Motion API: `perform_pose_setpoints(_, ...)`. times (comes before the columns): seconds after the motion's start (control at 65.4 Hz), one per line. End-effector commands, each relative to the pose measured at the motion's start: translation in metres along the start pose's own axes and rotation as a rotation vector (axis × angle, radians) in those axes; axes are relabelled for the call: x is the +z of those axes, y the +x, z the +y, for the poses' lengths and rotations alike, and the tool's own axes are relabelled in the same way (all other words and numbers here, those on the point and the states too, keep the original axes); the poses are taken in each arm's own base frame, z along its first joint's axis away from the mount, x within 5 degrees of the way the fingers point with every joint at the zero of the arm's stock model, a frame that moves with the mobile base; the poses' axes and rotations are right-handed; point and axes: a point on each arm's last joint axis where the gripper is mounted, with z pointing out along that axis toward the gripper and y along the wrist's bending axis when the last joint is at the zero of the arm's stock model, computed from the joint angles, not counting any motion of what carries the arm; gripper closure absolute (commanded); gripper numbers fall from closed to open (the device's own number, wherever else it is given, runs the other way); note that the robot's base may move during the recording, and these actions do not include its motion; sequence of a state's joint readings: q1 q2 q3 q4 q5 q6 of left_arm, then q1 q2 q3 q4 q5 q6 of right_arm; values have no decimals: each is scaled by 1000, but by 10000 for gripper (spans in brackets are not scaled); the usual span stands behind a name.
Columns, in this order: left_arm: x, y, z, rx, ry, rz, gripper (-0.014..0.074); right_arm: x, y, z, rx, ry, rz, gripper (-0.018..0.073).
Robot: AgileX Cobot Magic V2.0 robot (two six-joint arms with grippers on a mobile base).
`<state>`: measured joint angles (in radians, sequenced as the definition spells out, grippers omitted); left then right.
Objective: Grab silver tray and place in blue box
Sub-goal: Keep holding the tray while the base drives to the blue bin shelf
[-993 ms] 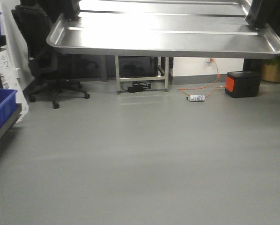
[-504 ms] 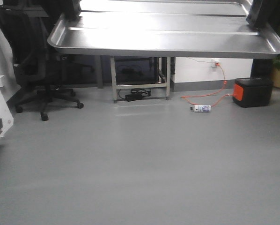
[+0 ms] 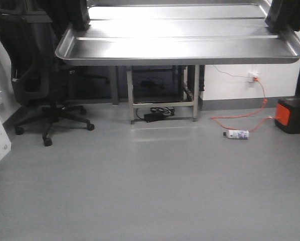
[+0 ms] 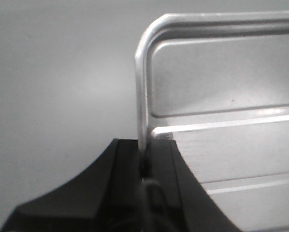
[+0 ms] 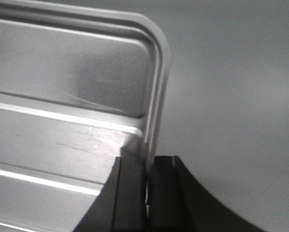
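Exterior front-facing view: silver tray (image 3: 180,42), shiny, shallow, with rounded corners and long raised ridges along its base; held level in the air across the top of the picture, well above the grey floor (image 3: 150,191). Left end effector (image 4: 143,157): black, clamped on the rolled rim of the tray's left short side, one finger on each face of the rim. Right end effector (image 5: 147,166): black, clamped likewise on the rim of the right short side. Behind and below the tray: black office chair (image 3: 34,75) on castors, at left; metal frame (image 3: 162,95) on legs against the wall, with a black power strip (image 3: 157,114) on the floor under it. At right: orange cable (image 3: 255,108) running from a wall socket (image 3: 253,77); a small bottle (image 3: 238,134) lying on its side; a black case (image 3: 293,114) with an orange end.
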<state>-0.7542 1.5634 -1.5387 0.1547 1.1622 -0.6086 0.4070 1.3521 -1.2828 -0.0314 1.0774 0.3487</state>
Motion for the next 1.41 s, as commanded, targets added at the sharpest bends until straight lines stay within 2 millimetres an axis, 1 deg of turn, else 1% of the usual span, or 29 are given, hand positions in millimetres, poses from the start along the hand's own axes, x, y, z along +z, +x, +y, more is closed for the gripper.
perform_pose_setpoints(0.0,-21,-5,3,25,2,-73,701,-23,-9,-2,-34,3,-122,503)
perform_pose_setpoints(1.391,-20,-5,3,26,1,-71,701,-23,-9,-2,-34,3,-122,503)
